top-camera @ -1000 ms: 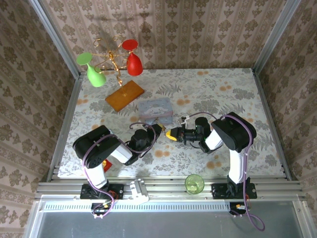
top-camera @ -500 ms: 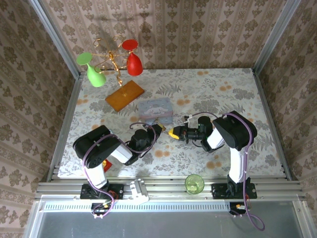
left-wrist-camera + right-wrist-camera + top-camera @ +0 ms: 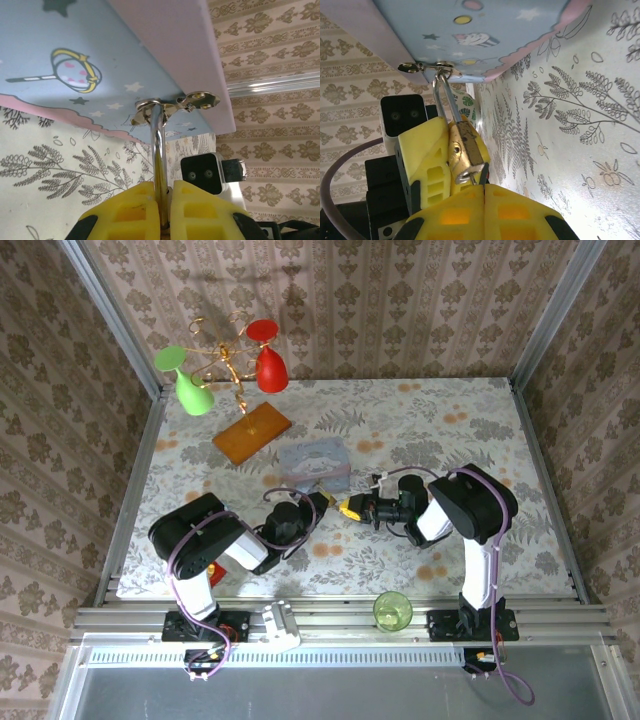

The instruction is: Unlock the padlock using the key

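Observation:
The brass padlock hangs by its silver shackle from the hasp of the pale blue tin. My left gripper is shut on the padlock, its yellow fingers clamping the body and the shackle rising between them. My right gripper is shut on the key, whose pale metal tip sits at the padlock's lower end. From above, the left gripper and the right gripper meet tip to tip just in front of the tin.
An orange-brown wooden board lies behind the tin to the left. A gold rack with green and red glasses stands at the back left. A green cup sits on the near rail. Patterned walls close the table's sides.
My right gripper has shifted slightly toward the tin and its wrist has rolled a little while staying at the padlock. The left arm has not moved.

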Robot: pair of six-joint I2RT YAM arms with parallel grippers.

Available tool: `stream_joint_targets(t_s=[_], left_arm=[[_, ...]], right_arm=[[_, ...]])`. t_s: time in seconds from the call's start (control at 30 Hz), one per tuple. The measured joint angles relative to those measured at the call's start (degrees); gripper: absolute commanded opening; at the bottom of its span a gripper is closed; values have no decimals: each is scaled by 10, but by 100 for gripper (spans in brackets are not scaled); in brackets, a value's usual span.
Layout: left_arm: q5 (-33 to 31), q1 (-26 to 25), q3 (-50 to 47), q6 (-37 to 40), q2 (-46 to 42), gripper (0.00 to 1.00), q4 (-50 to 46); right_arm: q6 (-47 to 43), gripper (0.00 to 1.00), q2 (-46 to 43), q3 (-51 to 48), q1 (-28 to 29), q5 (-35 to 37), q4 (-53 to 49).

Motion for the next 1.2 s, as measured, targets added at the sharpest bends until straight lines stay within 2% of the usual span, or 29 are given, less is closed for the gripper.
stream_joint_targets(t_s=[0.47, 0.5, 0.57, 0.7, 0.87, 0.97, 1.07, 1.1, 1.2], left_arm=[[-14, -4, 0, 0, 8, 0, 3], [-13, -4, 0, 0, 10, 0, 4], [-10, -5, 0, 0, 16, 0, 7], [-1, -5, -3, 0, 40, 0, 14], [0, -5, -3, 0, 64, 0, 45], [0, -5, -3, 1, 70, 0, 55], [0, -5, -3, 4, 70, 0, 56], [0, -5, -3, 4, 70, 0, 56], [2, -5, -3, 5, 70, 0, 56]], right_arm=[[0, 0, -24, -13, 26, 91, -21], [-10, 7, -32, -15, 28, 96, -35], [-36, 30, -51, -17, 33, 107, -74], [-126, 40, -117, -18, 54, 151, -212], [-257, 42, -233, -15, 70, 234, -412], [-346, 47, -289, 6, 100, 327, -546], [-441, 57, -325, 43, 165, 438, -661], [-469, 63, -328, 57, 184, 464, -688], [-533, 64, -318, 79, 193, 496, -727]])
